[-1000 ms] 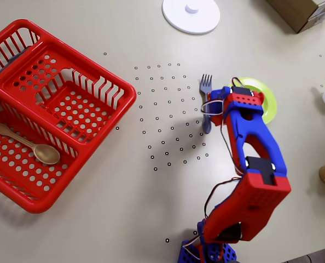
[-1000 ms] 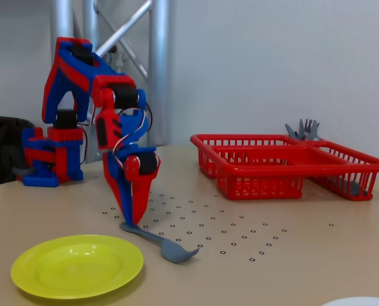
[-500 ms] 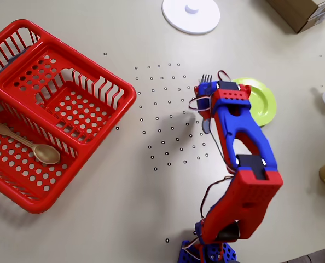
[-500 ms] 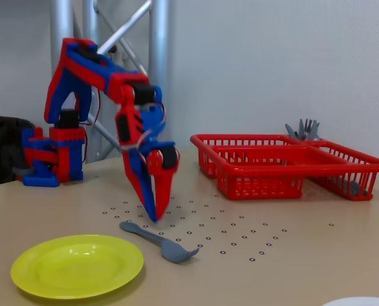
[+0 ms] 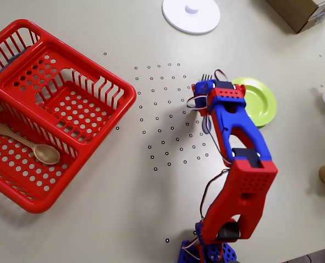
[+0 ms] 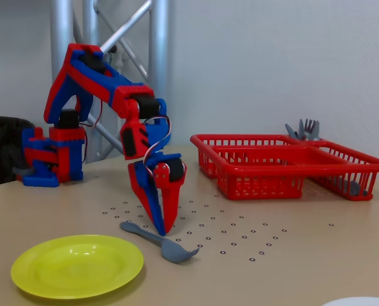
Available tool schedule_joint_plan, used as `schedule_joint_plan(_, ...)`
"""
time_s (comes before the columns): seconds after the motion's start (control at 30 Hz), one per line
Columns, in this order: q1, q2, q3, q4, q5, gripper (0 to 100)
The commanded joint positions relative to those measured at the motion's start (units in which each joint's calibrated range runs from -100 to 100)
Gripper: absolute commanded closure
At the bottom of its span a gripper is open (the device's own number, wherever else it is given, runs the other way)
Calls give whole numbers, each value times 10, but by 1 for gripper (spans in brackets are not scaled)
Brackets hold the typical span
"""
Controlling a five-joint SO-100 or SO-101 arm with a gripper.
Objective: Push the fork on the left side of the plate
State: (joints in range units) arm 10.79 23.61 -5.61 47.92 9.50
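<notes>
Lime plate (image 6: 76, 265) lies beside fork (image 6: 159, 241), under narrowed fingers (image 6: 163, 228); red basket (image 6: 291, 162) behind.

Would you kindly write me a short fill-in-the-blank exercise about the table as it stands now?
1. The fork lies flat on the ____, not on the plate.
2. The plate's colour is lime ____.
3. The wooden-looking spoon lies inside the red ____.
4. The gripper, jaws close together, points ____ at the fork's handle.

Missing words: table; green; basket; down
</notes>
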Motion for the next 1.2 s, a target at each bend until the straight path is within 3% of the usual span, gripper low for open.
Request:
schedule_joint_plan(0.0, 25, -46, 8, -1, 9, 100)
schedule_joint_plan(1.17, 71, -110, 4, 19, 21, 100)
